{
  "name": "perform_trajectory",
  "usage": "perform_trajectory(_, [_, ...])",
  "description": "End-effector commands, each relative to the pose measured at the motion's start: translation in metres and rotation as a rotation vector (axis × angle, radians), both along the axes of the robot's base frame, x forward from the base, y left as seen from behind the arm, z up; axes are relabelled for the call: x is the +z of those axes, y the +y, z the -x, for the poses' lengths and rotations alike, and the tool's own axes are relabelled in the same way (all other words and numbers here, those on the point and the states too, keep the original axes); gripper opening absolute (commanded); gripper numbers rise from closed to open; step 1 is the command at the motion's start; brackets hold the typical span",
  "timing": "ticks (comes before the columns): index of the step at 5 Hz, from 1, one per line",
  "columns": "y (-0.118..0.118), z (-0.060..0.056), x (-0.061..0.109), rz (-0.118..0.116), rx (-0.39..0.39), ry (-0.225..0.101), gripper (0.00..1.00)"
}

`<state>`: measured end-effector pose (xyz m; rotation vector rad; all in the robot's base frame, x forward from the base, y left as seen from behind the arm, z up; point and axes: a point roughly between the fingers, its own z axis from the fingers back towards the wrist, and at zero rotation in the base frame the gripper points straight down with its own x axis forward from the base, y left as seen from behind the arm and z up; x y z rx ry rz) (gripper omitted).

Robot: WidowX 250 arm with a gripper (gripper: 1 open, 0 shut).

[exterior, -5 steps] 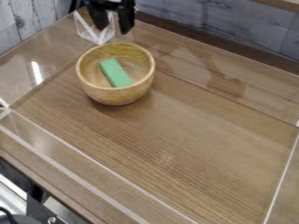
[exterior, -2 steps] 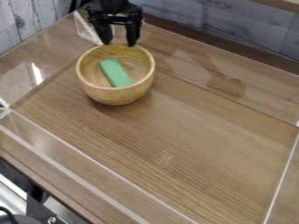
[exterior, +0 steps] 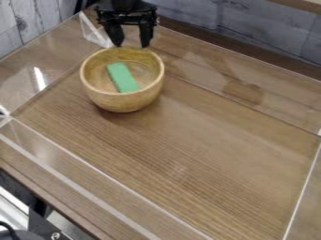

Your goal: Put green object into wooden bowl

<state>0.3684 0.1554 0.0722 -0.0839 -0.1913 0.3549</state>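
Small bright green rectangular block (exterior: pixel 122 77) in round tan wooden bowl (exterior: pixel 150 92); black gripper (exterior: pixel 130 39) wide, empty. We risk clipping rim w/ fingers, tipping bowl.

A wooden tabletop (exterior: pixel 189 141) with a brown, streaky grain fills most of the view, its lines running diagonally from upper left to lower right. A clear plastic barrier (exterior: pixel 38 66) rims it, catching pale reflections along the left side and near the front edge, where its transparent wall stands upright. Behind the table runs a wall of grey weathered planks (exterior: pixel 251 23), laid vertically. In the lower left corner, below the table's edge, dark metal framing (exterior: pixel 32 225) and some blurred hardware show, too small to make out further.
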Motion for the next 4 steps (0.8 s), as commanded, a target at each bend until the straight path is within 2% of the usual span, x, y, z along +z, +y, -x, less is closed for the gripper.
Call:
perform_trajectory(1, [0.013, 0.000, 0.027, -0.024, 0.110, -0.053, 1.00])
perform_trajectory(3, [0.001, 0.005, 0.043, -0.024, 0.187, -0.065, 1.00])
perform_trajectory(4, [0.010, 0.013, 0.052, -0.023, 0.172, -0.072, 1.00])
